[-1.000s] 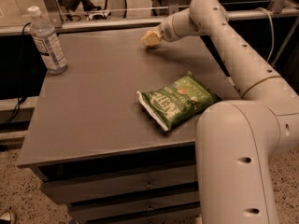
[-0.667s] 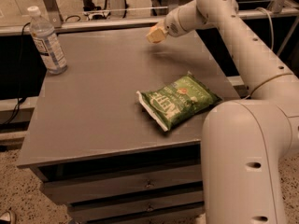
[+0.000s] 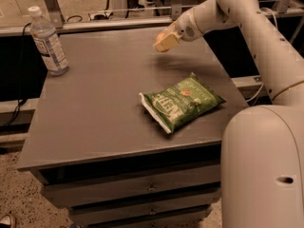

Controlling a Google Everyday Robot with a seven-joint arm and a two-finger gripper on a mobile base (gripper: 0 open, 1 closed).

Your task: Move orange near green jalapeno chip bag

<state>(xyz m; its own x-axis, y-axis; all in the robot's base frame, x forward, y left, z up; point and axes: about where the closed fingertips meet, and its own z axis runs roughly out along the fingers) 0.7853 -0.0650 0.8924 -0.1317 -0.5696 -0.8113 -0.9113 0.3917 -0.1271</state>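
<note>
Hand [image 3: 165, 40] hovers over the far side of the worktop [image 3: 95, 108]; its grip is shut. The orange [image 3: 161, 33] is tucked in it, well apart from the green jalapeno chip bag [image 3: 183, 101]. Release high and it'll likely roll off; the bag lies near the right edge. Water bottle [image 3: 47, 41] is far left, nothing blocks your path

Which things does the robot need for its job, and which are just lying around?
Job: orange, held in the gripper above the far side of the table; chip bag, mid-table.
Lying about: bottle, far left corner.
</note>
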